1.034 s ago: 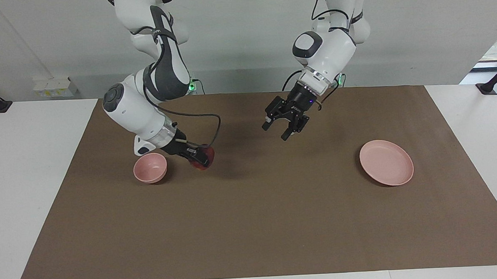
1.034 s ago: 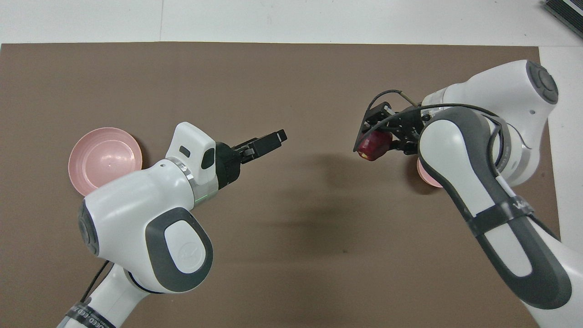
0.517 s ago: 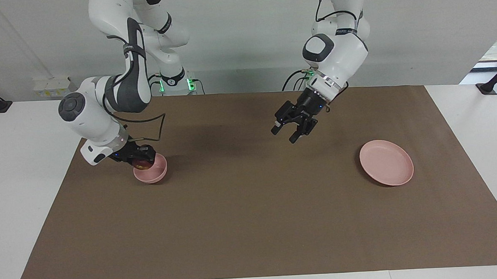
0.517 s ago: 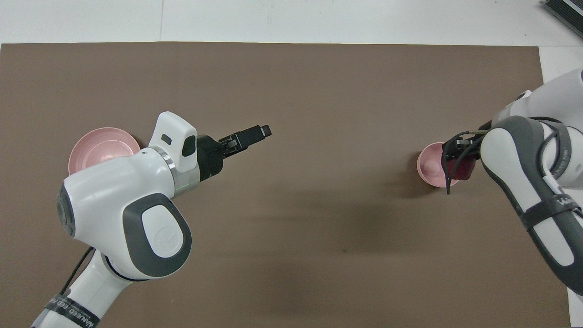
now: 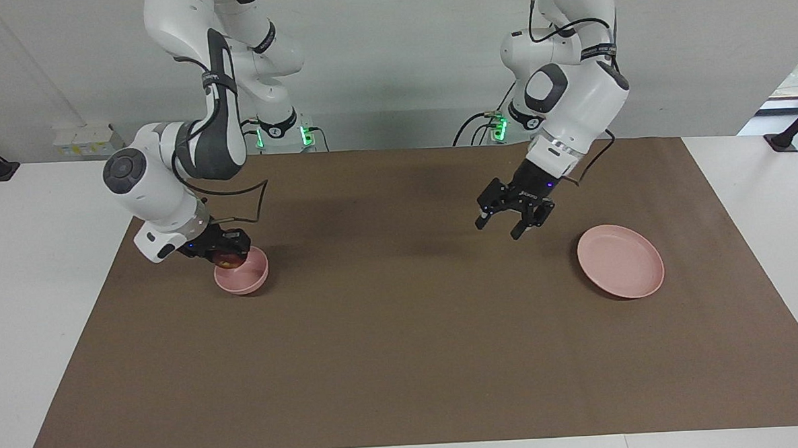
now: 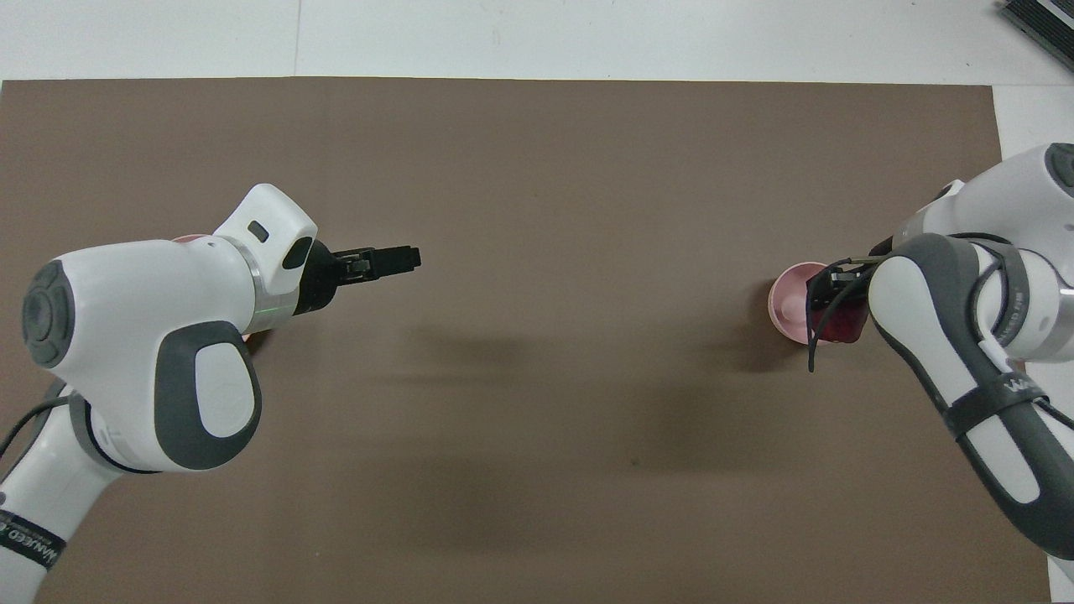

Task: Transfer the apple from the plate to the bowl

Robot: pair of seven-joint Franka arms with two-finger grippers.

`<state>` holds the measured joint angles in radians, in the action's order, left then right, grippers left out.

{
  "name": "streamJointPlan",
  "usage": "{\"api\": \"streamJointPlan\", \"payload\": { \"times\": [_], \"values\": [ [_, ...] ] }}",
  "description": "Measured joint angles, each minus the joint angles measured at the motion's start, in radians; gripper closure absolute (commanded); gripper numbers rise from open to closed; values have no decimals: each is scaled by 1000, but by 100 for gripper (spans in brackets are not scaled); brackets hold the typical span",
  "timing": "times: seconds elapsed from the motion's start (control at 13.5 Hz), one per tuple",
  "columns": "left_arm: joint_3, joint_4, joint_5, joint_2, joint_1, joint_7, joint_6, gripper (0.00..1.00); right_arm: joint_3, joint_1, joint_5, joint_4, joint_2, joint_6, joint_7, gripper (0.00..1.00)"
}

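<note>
The dark red apple (image 5: 225,261) is gripped by my right gripper (image 5: 231,257), which is shut on it and hangs just above the small pink bowl (image 5: 246,278) at the rim toward the right arm's end. In the overhead view the apple (image 6: 841,323) shows under the right gripper (image 6: 832,302), at the edge of the bowl (image 6: 787,304). The apple does not yet touch the bowl's floor. The flat pink plate (image 5: 621,261) lies bare toward the left arm's end. My left gripper (image 5: 500,225) hangs open and holds nothing, above the mat beside the plate. In the overhead view the left arm covers nearly all of the plate.
A brown mat (image 5: 404,345) covers the white table (image 5: 38,300). A black cable loops from the right wrist just above the bowl. Beyond the bowl, the plate and the two arms, nothing stands on the mat.
The right arm swung the apple from beside the bowl to over it and lowered it toward the rim, and is still moving slowly. The open left gripper drew back toward the plate.
</note>
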<state>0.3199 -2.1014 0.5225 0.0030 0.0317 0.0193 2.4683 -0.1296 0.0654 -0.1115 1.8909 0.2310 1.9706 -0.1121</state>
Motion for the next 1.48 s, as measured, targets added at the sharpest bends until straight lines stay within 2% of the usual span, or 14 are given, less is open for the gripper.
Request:
{"api": "streamJointPlan", "payload": {
  "times": [0.22,0.37,0.44,0.52,0.66,0.89,1.48],
  "values": [
    [-1,9,-220,-1,-42,-3,-116,0,0,4,0,38,1,41,3,77],
    [-1,17,-320,-2,-77,-2,-199,0,0,4,0,52,1,53,4,55],
    [-2,25,-380,-2,-94,-2,-247,0,0,4,0,55,2,54,4,48],
    [-2,50,-422,-3,-111,-2,-315,0,0,5,0,57,5,58,4,46],
    [-2,151,-450,-4,-142,-1,-483,0,0,8,0,61,19,86,4,33],
    [-3,239,-469,-2,-170,0,-588,0,1,13,0,61,29,94,5,31],
    [7,265,-500,11,-171,0,-596,0,1,19,0,36,39,118,59,31]
  ]
}}
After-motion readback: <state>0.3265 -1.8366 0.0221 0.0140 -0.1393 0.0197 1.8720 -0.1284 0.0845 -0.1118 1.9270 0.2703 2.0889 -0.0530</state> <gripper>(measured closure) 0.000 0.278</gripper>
